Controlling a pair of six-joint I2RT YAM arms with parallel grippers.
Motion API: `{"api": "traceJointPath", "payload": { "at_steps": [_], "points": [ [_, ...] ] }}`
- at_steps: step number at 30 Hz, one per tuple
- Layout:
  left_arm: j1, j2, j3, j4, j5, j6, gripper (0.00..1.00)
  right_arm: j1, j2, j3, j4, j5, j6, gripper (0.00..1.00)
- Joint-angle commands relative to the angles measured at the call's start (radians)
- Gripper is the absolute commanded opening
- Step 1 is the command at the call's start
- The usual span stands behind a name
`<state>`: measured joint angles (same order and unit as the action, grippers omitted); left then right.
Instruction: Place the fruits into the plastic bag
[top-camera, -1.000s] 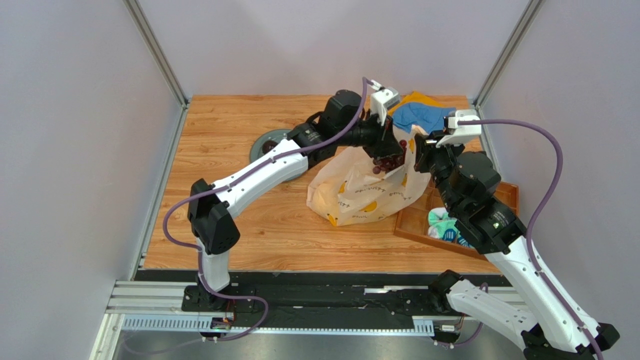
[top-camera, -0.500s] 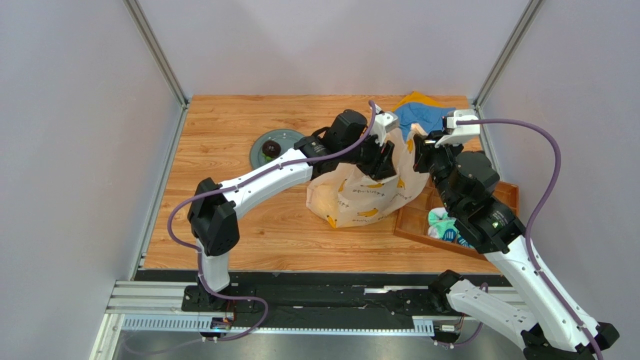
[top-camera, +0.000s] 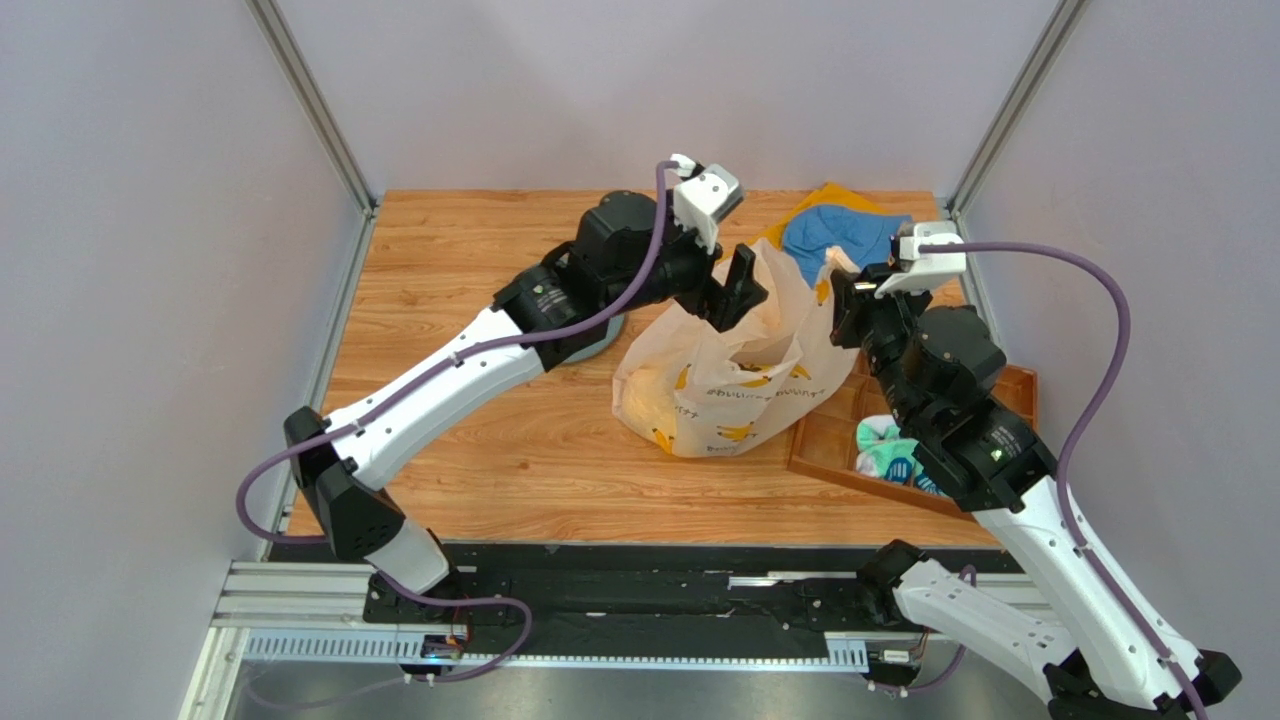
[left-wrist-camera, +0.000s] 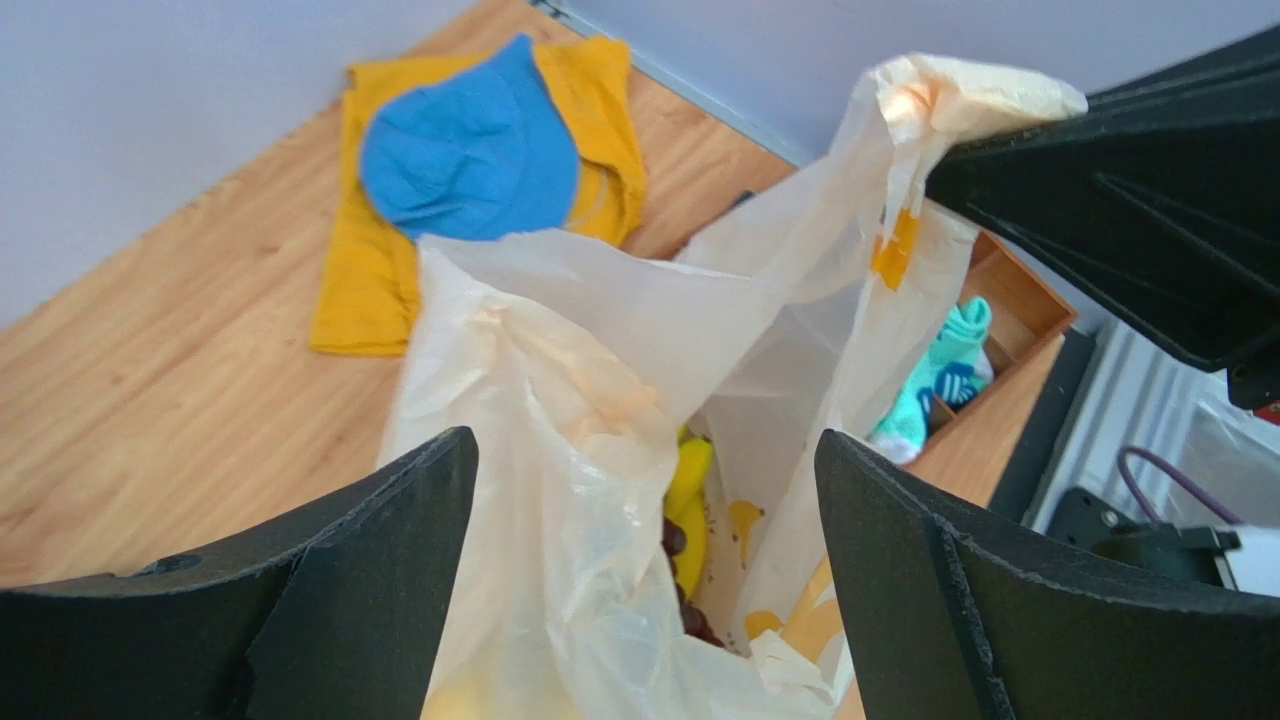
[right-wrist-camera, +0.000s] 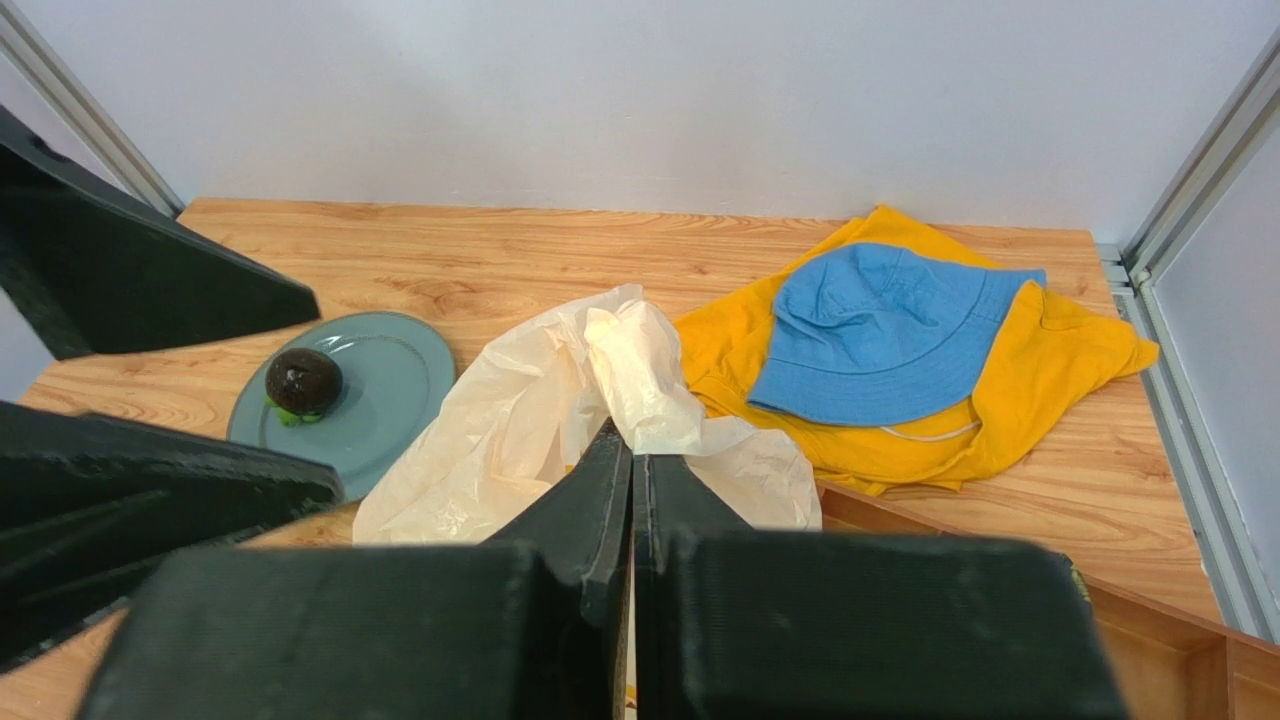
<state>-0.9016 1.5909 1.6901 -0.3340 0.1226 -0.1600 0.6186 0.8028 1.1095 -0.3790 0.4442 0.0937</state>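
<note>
1. My left jaws have just swung wide and lifted clear above the bag, with nothing between them now.
2. The grapes have dropped in. I glimpse dark bits deep inside, beside a banana.
3. My right jaws stay pinched shut on the bag's handle, holding the mouth up.
4. 1 dark fruit waits on the plate on the desk. That's next, I reckon.

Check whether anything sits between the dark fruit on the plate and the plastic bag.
Nothing visible does. The dark fruit sits alone on the plate, close beside the plastic bag, with nothing lying between them. The right claw pinches the bag's handle up; the open left claw hangs above the mouth.
</note>
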Motion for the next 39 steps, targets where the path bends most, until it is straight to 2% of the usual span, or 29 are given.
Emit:
{"api": "traceJointPath", "payload": {
  "at_steps": [1, 9, 12, 13, 15, 16, 18, 19, 26, 29, 32, 39],
  "points": [
    [0.003, -0.003, -0.007, -0.077, -0.121, 0.053, 0.91, -0.005, -0.013, 0.006, 0.014, 0.007, 0.008, 0.00],
    [0.004, 0.110, 0.016, -0.161, -0.077, 0.036, 0.91, -0.005, -0.025, 0.004, 0.005, 0.004, 0.009, 0.00],
    [0.007, 0.145, 0.023, -0.158, -0.029, 0.030, 0.84, -0.005, -0.028, 0.004, 0.003, 0.007, 0.008, 0.00],
    [0.009, 0.155, 0.026, -0.155, -0.014, 0.025, 0.71, -0.005, -0.030, 0.004, 0.002, 0.008, 0.009, 0.00],
    [0.018, 0.173, 0.036, -0.158, -0.005, 0.022, 0.56, -0.005, -0.033, 0.007, 0.000, 0.011, 0.005, 0.00],
    [0.023, 0.178, 0.039, -0.161, 0.005, 0.016, 0.39, -0.005, -0.031, 0.009, -0.001, 0.013, 0.005, 0.00],
    [0.038, 0.158, 0.037, -0.166, 0.006, 0.007, 0.16, -0.005, -0.034, 0.016, -0.001, 0.014, 0.000, 0.00],
    [0.043, 0.141, 0.031, -0.160, -0.004, -0.009, 0.00, -0.005, -0.034, 0.018, -0.001, 0.016, -0.002, 0.00],
    [0.061, -0.185, -0.188, 0.101, -0.008, -0.091, 0.00, -0.006, -0.031, 0.033, 0.008, 0.031, -0.015, 0.00],
    [0.070, -0.265, -0.299, 0.185, -0.006, -0.144, 0.00, -0.005, -0.024, 0.032, 0.014, 0.030, -0.014, 0.00],
    [0.095, -0.290, -0.369, 0.173, -0.029, -0.165, 0.00, -0.005, -0.016, 0.027, 0.017, 0.027, -0.015, 0.00],
    [0.161, -0.325, -0.484, 0.178, 0.041, -0.248, 0.00, -0.003, 0.001, 0.015, 0.017, 0.019, -0.009, 0.00]
  ]
}}
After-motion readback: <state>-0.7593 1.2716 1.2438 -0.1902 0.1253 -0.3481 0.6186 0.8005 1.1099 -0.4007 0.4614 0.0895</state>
